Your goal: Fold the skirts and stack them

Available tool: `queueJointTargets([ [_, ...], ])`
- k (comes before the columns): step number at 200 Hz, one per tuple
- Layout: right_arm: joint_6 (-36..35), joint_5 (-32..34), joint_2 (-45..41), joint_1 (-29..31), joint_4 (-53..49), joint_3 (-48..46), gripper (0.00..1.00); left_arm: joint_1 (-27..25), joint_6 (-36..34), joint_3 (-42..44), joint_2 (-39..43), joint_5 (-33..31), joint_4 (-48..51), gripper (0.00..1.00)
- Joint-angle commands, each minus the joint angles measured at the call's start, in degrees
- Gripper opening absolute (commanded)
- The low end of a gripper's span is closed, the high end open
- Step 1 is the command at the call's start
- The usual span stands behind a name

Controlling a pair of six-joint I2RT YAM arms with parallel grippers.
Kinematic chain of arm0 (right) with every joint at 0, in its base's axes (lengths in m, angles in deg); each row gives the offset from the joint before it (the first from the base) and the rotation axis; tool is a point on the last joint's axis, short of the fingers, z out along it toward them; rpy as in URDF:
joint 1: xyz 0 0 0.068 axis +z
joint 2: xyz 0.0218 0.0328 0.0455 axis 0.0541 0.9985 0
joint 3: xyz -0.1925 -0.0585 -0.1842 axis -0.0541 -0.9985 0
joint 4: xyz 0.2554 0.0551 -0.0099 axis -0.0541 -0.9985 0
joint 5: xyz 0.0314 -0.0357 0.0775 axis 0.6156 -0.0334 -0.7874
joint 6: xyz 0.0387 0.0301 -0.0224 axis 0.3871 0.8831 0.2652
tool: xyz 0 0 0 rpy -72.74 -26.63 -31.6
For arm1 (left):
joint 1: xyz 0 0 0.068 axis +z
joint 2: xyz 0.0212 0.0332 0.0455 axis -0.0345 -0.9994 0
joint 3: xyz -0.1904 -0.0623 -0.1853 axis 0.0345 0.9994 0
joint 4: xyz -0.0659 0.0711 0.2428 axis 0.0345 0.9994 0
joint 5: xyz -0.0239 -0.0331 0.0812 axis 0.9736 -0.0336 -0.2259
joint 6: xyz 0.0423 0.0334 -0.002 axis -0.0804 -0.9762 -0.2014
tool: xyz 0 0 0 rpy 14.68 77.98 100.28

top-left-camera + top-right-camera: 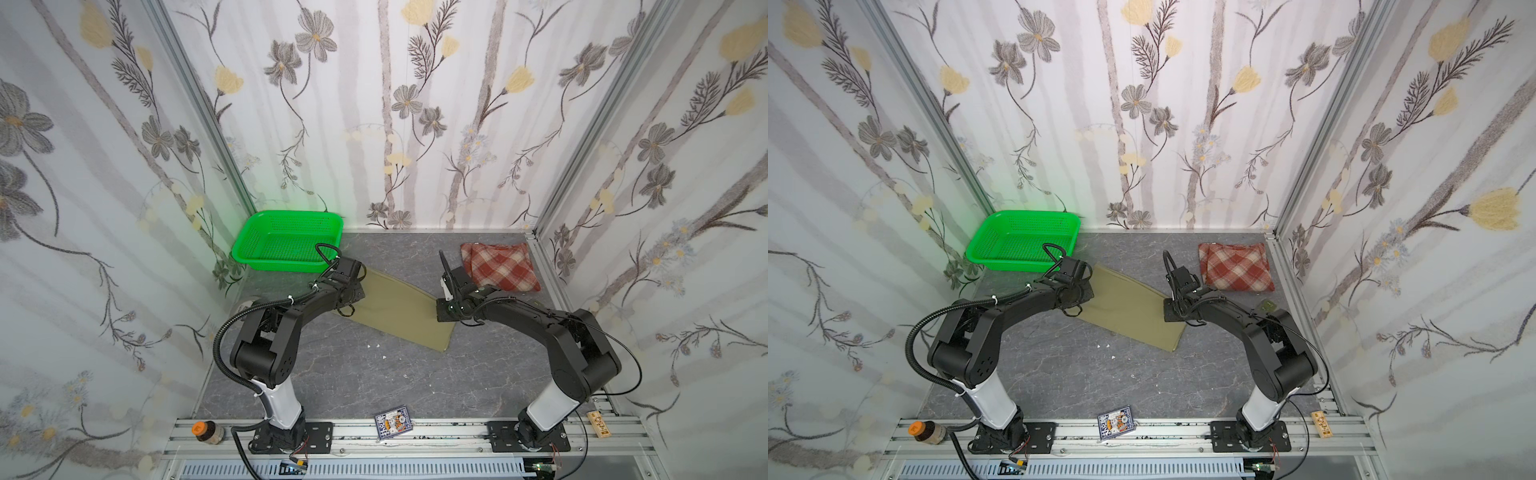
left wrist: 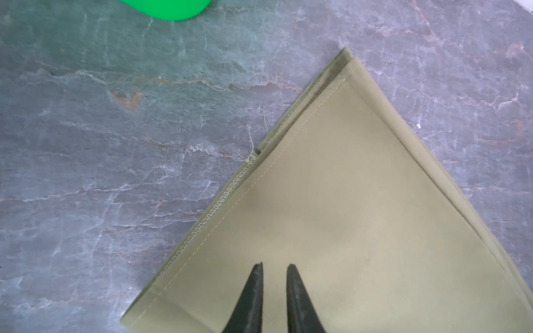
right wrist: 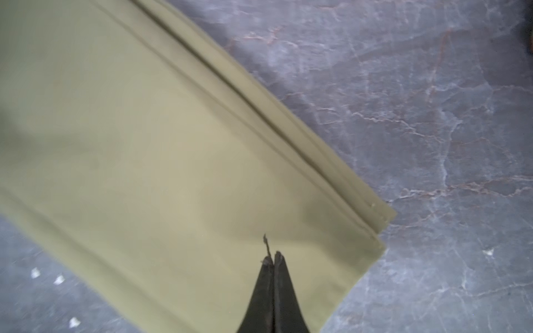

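Khaki-olive smooth cloth skirt [image 1: 399, 311], folded into a long flat band, lies slantwise across the middle of the grey marble-patterned table [image 1: 353, 374]. Stitched hem and layered edges are visible in the left wrist view.

Red, rust and cream plaid fuzzy skirt [image 1: 503, 266] lies folded at the back right corner, apart from the khaki one and not stacked with it.

Green perforated plastic basket [image 1: 257, 232] stands at the back left corner.

Left gripper [image 2: 274, 266] is over the khaki skirt's left end, its jaws slightly parted with nothing between them.

Right gripper [image 3: 273, 255] is over the skirt's right end, tips pressed together, a loose thread at the tip, no cloth pinched.
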Motion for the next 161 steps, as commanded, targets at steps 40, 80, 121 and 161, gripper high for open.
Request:
queueJointTargets([
  [40, 9.4, -5.9, -6.3, 6.0, 3.4, -8.8, 0.00, 0.4, -2.3, 0.9, -2.0, 0.3, -0.5, 0.17],
  [80, 11.2, -6.5, -5.3, 6.2, 6.1, -12.6, 0.00, 0.4, -2.3, 4.4, -0.8, 0.5, -0.5, 0.17],
  [121, 9.4, -3.3, -0.6, 4.9, 5.8, -11.7, 0.00, 0.1, -0.7, 8.2, 1.6, 1.4, -0.5, 0.16],
  [161, 4.7, -1.1, 2.7, 1.4, 3.9, -8.9, 0.00, -0.7, 1.3, 13.7, 6.1, 1.5, -0.5, 0.16],
])
